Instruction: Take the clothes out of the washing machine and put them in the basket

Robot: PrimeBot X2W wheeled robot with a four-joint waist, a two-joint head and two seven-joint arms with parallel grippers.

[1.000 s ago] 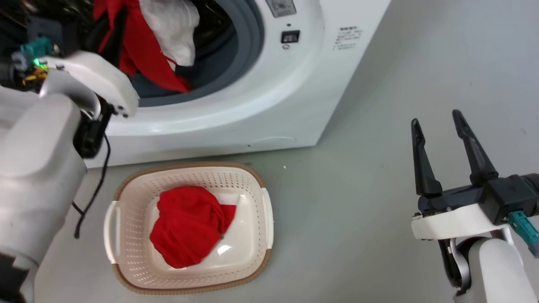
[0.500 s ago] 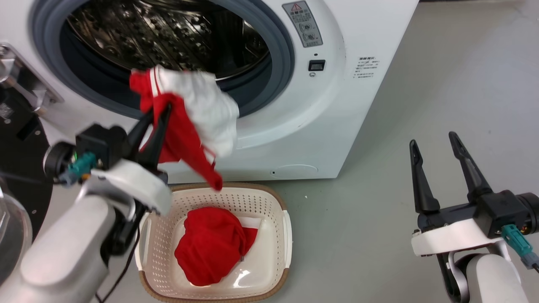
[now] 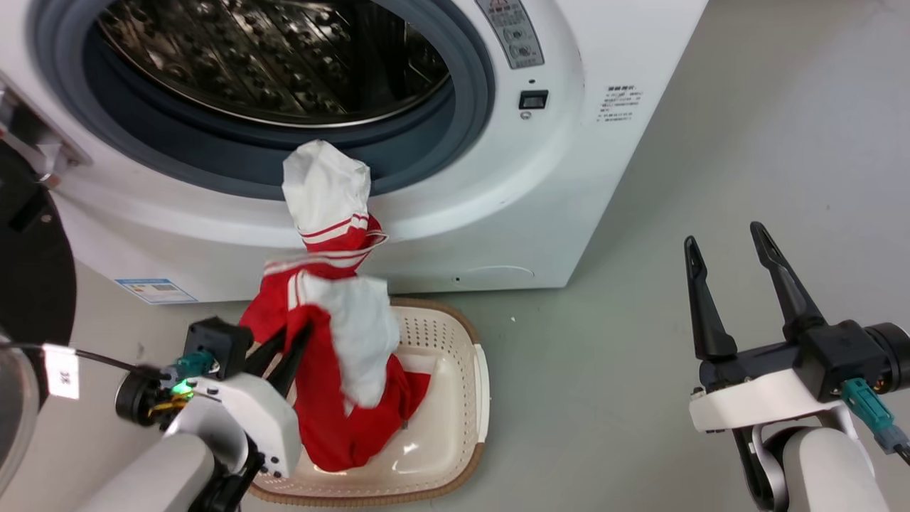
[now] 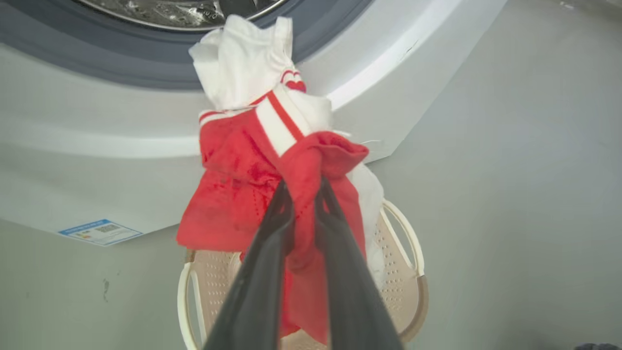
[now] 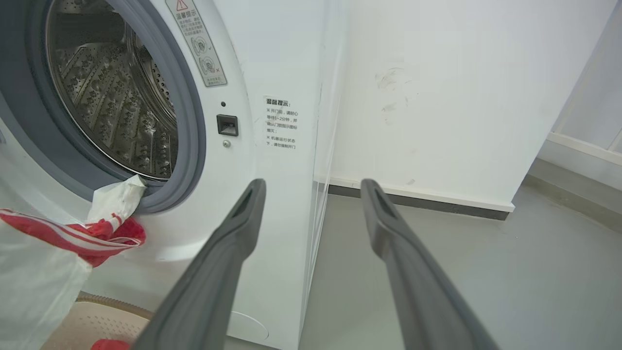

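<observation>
Washing machine (image 3: 455, 235) drum mouth (image 3: 270, 64): upper and middle opening unobstructed. The lower rim is crossed by a white tail of the clothes (image 3: 334, 334), draped over the grey seal. The same garment hangs from there down into the basket (image 3: 478, 370), pinched in the left hand (image 3: 295, 334), and it screens the basket's left half. The basket's right half is open from above. Door (image 3: 35, 284) swung out at far left, near the left arm. Right hand (image 3: 723, 236), fingers apart, sits over bare floor (image 3: 604, 398), well apart from machine and basket.
</observation>
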